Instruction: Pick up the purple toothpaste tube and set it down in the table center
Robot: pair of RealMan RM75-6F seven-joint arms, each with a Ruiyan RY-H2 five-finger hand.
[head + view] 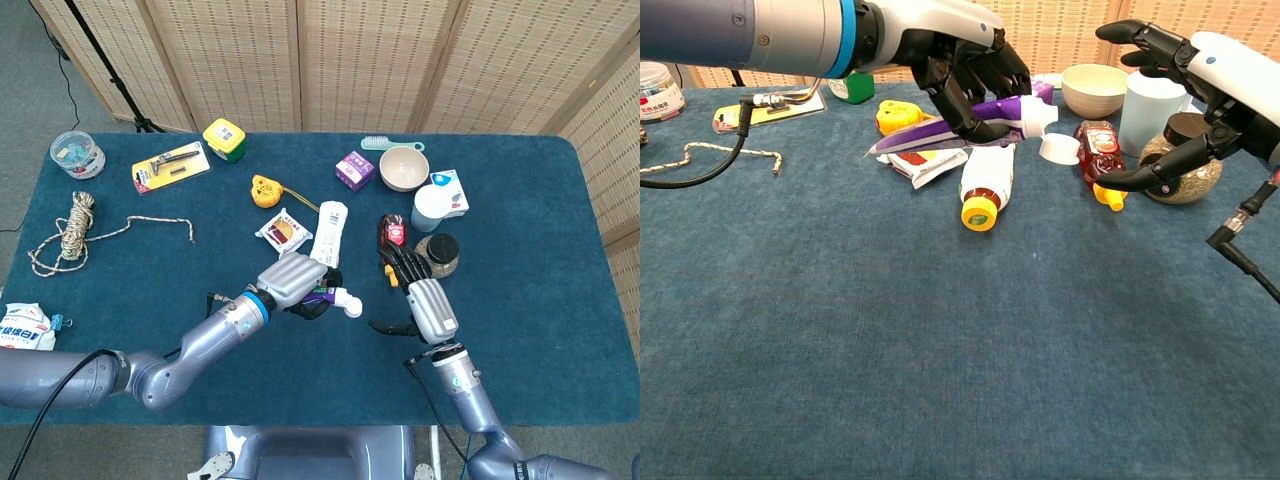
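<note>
You can't read any text here. The white packet (pixel 20 331) at the counter's left edge carries red and blue print, and the small purple box (pixel 354 169) has a white label, but both are too small to make out.

Purple toothpaste tube (pixel 970 118) with white cap, on a deep blue table (pixel 940 340)

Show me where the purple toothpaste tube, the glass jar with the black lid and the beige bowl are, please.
purple toothpaste tube (pixel 930 131): chest view, flat tail.
glass jar (pixel 1191 176): chest view, glass body.
beige bowl (pixel 403 170): head view, rim.
</note>
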